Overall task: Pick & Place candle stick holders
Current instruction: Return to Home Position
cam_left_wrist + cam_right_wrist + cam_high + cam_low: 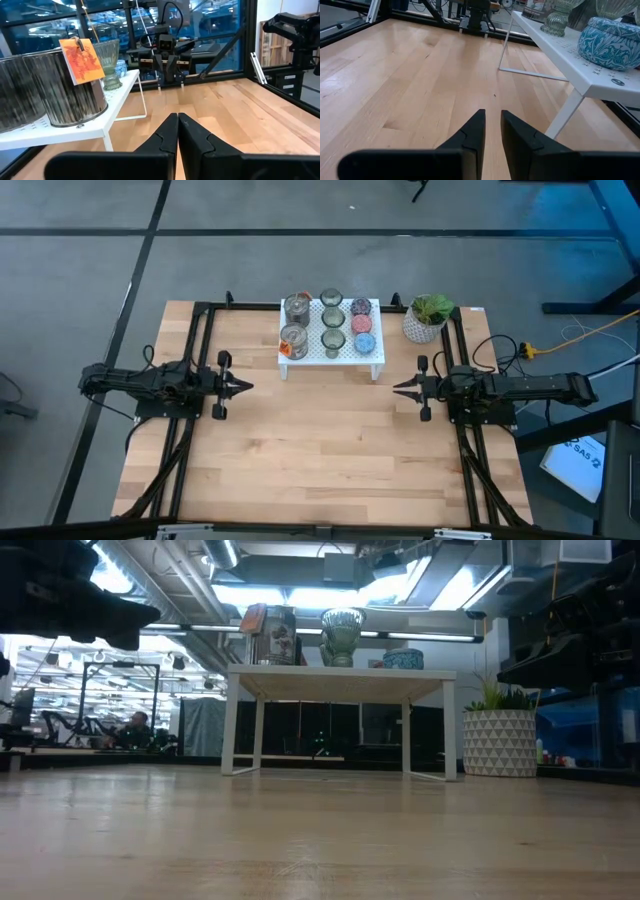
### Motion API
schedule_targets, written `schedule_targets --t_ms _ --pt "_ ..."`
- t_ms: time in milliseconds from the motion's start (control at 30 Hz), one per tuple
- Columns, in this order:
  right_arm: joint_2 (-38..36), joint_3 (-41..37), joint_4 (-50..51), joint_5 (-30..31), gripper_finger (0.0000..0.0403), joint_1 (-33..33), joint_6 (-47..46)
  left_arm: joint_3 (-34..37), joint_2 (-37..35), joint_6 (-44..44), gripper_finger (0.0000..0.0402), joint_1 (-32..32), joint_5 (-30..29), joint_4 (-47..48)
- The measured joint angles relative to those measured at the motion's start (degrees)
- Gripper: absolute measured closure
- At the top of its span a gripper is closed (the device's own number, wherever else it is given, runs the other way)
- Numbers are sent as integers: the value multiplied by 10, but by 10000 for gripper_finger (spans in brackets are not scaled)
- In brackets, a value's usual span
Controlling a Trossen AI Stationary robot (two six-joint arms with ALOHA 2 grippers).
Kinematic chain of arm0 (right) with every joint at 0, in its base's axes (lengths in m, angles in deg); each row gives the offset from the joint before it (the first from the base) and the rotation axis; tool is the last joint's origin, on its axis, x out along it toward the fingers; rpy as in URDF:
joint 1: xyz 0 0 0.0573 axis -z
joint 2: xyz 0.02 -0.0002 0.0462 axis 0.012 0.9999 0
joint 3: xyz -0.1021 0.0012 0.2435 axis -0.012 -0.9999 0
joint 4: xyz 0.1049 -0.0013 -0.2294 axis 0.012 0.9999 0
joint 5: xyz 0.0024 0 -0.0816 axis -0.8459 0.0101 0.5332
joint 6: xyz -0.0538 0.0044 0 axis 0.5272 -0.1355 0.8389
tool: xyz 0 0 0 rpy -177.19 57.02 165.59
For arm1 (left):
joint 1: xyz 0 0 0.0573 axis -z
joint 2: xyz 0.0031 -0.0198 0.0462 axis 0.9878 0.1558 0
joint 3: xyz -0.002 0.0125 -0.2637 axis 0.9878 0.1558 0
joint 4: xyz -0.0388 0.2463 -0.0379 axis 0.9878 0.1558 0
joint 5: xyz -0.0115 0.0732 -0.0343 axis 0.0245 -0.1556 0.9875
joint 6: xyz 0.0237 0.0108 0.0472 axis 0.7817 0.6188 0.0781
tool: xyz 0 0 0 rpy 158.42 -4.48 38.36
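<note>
Eight candle stick holders stand on the white perforated rack (375, 360) at the table's far middle. Two shiny silver ones (297, 307) (294, 340) are on its left. Three olive-clear glass ones (331, 298) (333, 318) (333, 340) stand in the middle row. The purple (360, 307), pink (362, 324) and blue (364, 343) ones are on its right. My left gripper (247, 387) is shut and empty at mid-left, pointing right. My right gripper (397, 389) is shut to a narrow slit and empty at mid-right, pointing left.
A white patterned pot with a green plant (425, 320) stands right of the rack, near my right arm. The rack stands on thin wire legs (245, 725). An orange tag (82, 60) hangs on the near silver holder. Bare wood (320, 450) lies between and in front of the grippers.
</note>
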Motion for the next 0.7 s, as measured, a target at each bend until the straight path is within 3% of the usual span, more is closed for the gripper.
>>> schedule_targets --t_ms 700 --pt "0 0 0 0 340 0 0 0 0 0 397 0 0 0"
